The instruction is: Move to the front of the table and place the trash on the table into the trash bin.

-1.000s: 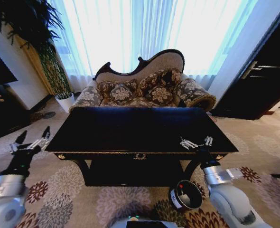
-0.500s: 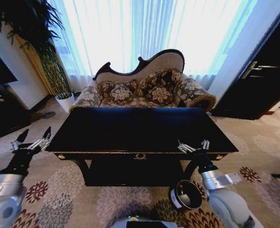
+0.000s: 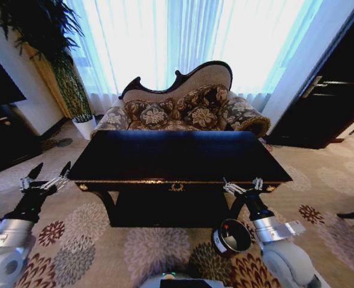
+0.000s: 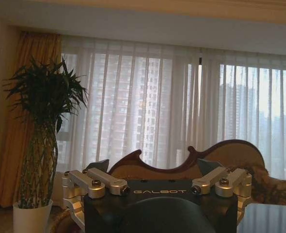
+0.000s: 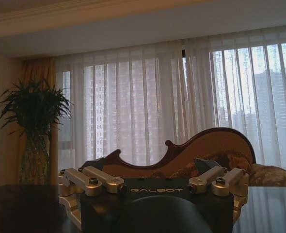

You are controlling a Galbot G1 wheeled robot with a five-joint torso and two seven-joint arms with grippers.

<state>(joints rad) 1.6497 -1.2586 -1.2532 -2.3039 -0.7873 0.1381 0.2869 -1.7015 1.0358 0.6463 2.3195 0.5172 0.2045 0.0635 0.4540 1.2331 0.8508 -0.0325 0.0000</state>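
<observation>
Notably, the left gripper [image 3: 45, 178] hovered with fingers spread, left of the table [image 3: 177, 157], whose long axis ran left-right. The trash bin [image 3: 231, 237] stood upright below its front edge, interior dark, beside the wide-open right gripper [image 3: 242, 185].

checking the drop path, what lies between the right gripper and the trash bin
In the head view, the table's dark curved front leg and a bit of patterned carpet lie between them: the right gripper hangs open at the table front edge, and the trash bin stands on the floor just below it.

Silver-grey rounded arms, black wrists, each tool [image 3: 242, 185] with silver screwed links and black "GALBOT"-marked housing.
</observation>
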